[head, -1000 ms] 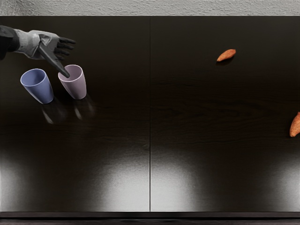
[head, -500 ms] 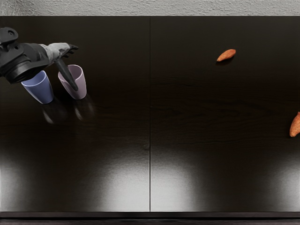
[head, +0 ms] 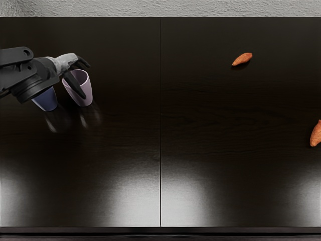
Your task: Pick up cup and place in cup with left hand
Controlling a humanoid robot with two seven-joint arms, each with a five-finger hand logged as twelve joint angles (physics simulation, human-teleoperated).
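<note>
My left hand point(head: 84, 80) reaches in from the left edge at the pink cup point(head: 88, 89). Its dark thumb extends down across the cup's near left side, and the other fingers bend over by the far rim. The hand is open, with the upright cup between thumb and fingers; whether they touch it cannot be told. Just left of it stands the blue cup point(head: 46, 101), its top hidden under my wrist and forearm.
An orange sweet-potato-like object point(head: 242, 59) lies at the back right of the dark table point(head: 160, 150). Another one point(head: 316, 134) is cut off by the right picture edge. A textured grey wall point(head: 160, 8) borders the table's far side.
The left arm has swung further in over the blue cup. My hand has turned and lowered around the pink cup, its thumb moving toward the picture's bottom. Both cups stay where they were.
</note>
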